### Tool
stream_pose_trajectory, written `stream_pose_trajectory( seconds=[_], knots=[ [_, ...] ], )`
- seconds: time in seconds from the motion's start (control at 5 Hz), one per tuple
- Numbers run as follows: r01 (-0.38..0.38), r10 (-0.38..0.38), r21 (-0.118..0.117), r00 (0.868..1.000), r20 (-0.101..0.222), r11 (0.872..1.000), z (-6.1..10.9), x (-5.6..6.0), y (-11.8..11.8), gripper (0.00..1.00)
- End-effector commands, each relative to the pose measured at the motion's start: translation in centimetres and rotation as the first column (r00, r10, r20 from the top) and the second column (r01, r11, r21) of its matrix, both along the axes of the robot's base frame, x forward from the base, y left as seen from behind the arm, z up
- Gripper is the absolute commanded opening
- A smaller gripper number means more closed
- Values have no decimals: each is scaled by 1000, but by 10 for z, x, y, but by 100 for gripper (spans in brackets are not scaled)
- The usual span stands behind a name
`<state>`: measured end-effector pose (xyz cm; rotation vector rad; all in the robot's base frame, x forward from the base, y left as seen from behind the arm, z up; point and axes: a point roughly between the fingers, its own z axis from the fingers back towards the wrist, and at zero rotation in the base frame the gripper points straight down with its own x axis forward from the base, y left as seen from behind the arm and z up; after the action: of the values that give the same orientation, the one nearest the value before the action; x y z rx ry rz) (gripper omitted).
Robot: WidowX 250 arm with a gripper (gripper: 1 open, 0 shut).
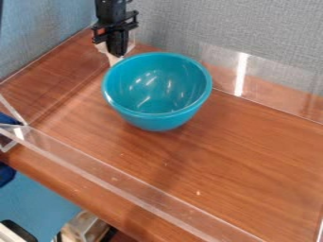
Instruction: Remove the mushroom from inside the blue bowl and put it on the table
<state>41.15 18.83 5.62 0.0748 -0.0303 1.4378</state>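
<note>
The blue bowl (155,90) stands upright in the middle of the table (202,156), and only glossy reflections show inside it. Behind its far-left rim my black gripper (116,47) points straight down, low over the tabletop. Its jaws are shut. A small pale and orange shape, the mushroom (98,35), peeks out on either side of the fingers, outside the bowl and mostly hidden by them. I cannot tell if the mushroom touches the table.
Low clear acrylic walls edge the table: one along the front (113,170) and one at the back right (259,71). A grey backdrop rises behind. Bare wood lies to the left, right and front of the bowl.
</note>
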Motion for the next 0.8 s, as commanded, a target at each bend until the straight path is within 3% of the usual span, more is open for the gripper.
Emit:
stream_pose_trajectory(
  seconds=[0.0, 0.6],
  knots=[
    [-84, 81, 36, 993, 83, 996, 37, -6, 21, 0],
    [-168, 164, 34, 982, 98, 985, 41, -7, 22, 0]
  ],
)
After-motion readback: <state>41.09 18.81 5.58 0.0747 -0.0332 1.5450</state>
